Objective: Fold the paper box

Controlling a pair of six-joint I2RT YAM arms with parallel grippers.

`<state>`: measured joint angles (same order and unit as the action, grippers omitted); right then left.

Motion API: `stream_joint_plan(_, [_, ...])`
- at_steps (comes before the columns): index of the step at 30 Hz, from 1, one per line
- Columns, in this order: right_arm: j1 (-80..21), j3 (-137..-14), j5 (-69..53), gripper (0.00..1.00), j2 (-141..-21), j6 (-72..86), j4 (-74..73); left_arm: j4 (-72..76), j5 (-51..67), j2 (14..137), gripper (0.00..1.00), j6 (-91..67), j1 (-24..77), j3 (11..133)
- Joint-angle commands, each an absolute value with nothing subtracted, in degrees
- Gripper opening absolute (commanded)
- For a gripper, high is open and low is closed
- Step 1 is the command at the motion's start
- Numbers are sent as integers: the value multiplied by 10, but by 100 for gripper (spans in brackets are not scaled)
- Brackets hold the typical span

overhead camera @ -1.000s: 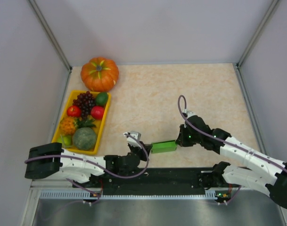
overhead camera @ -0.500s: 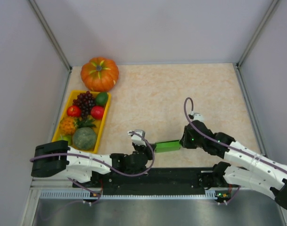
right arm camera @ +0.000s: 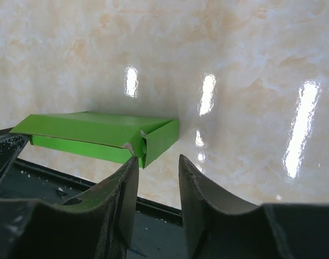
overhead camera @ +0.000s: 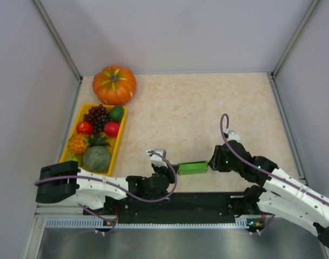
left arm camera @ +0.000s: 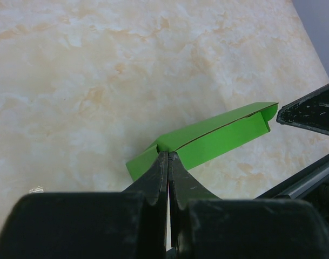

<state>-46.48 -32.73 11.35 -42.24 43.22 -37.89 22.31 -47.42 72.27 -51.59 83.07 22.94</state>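
At table [overhead camera: 207, 108] front, paper box [overhead camera: 192, 168] lengthwise left-right

One green paper box [overhead camera: 192, 168]. One orange pumpkin [overhead camera: 114, 84]. One yellow tray [overhead camera: 92, 172]. In tray: one bunch dark grapes [overhead camera: 96, 117], two red fruits [overhead camera: 84, 127] [overhead camera: 111, 129], one green round fruit [overhead camera: 116, 113], one small pineapple [overhead camera: 78, 143], one grey-green melon [overhead camera: 96, 158], one small pale green fruit [overhead camera: 75, 160]. Two robot arms: left arm [overhead camera: 94, 187], right arm [overhead camera: 283, 181].
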Motion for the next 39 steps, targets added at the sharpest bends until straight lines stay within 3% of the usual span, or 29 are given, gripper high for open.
stream_joint_plan(1, [-447, -307, 73, 34, -410, 403, -331, 132, -447, 742, 0, -512, 834, 200])
stream_joint_plan(17, [-445, -302, 54, 36, -407, 368, -283, 141, -446, 746, 0, -498, 835, 204])
stream_joint_plan(23, [-432, -299, 61, 27, -421, 358, -272, 138, -448, 751, 0, -505, 834, 205])
stream_joint_plan(31, [-426, -240, 45, 2, -419, 370, -228, 141, -448, 759, 0, -511, 835, 206])
stream_joint_plan(39, [-428, -185, 3, 0, -420, 405, -150, 119, -477, 750, 0, -540, 834, 201])
